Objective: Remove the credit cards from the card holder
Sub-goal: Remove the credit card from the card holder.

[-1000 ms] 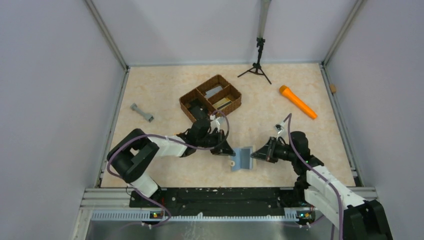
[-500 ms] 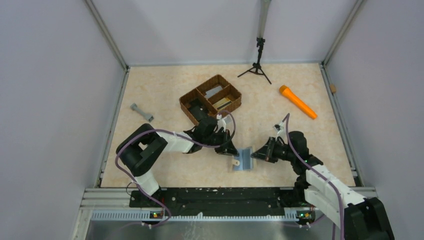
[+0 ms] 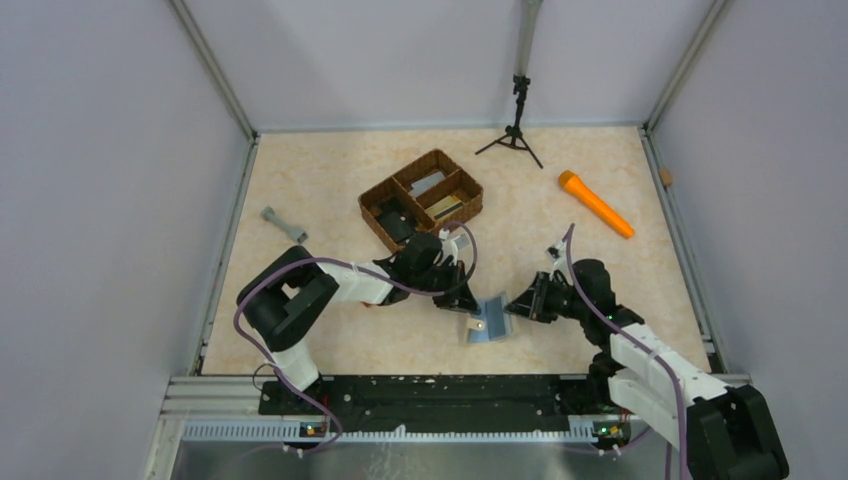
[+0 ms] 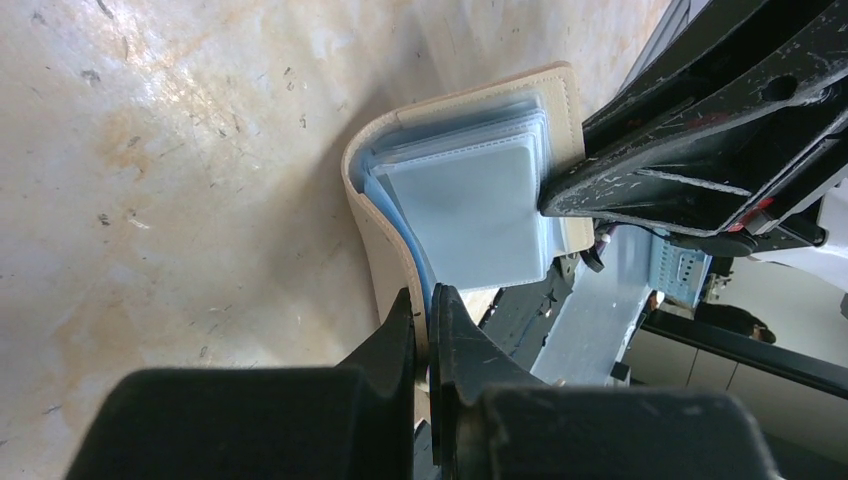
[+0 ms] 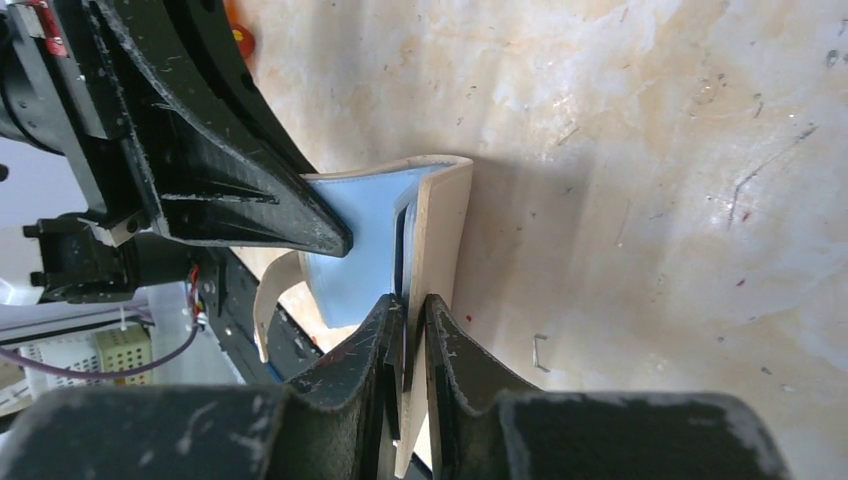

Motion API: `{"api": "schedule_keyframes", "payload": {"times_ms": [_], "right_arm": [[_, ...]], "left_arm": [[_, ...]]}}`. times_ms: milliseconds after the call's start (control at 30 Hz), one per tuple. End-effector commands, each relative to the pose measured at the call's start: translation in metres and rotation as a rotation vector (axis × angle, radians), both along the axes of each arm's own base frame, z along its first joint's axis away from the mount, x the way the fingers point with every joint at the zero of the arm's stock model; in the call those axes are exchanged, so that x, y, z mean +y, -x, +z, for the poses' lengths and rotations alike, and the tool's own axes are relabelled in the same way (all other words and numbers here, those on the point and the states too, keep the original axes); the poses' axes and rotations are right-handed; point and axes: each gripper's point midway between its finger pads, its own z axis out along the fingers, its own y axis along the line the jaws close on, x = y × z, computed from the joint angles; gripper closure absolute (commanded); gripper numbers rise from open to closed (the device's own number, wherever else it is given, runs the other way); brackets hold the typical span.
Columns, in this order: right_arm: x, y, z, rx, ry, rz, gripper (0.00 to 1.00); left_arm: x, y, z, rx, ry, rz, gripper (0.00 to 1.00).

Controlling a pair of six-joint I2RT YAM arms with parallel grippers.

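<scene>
The card holder (image 3: 490, 320) stands open on its spine toward the near edge of the table (image 3: 300, 170), about midway along it, with the pale blue inside and clear sleeves showing. The left hand (image 3: 462, 300) is clamped tight on one cream flap. The right hand (image 3: 515, 305) is narrow, with the other flap between its fingers (image 5: 445, 340); whether they press it I cannot tell. Farther back, a brown wicker tray (image 3: 375, 205) holds a tan credit card (image 3: 447, 207).
</scene>
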Motion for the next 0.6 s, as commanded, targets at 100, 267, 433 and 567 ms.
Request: {"api": "schedule_keyframes", "payload": {"times_ms": [100,267,433,567], "right_arm": [[0.001,0.001,-0.002,-0.015,0.062,0.036,0.78],[0.008,0.003,0.000,-0.013,0.053,0.064,0.69],[0.013,0.003,0.003,-0.022,0.058,0.078,0.65],[0.020,0.007,-0.001,-0.016,0.077,0.109,0.49]], "left_arm": [[-0.014,-0.006,0.009,-0.069,0.016,-0.019,1.00],[-0.015,-0.005,0.008,-0.071,0.012,-0.021,1.00],[-0.016,-0.005,0.008,-0.072,0.011,-0.021,1.00],[-0.017,-0.006,0.009,-0.072,0.017,-0.018,1.00]]}}
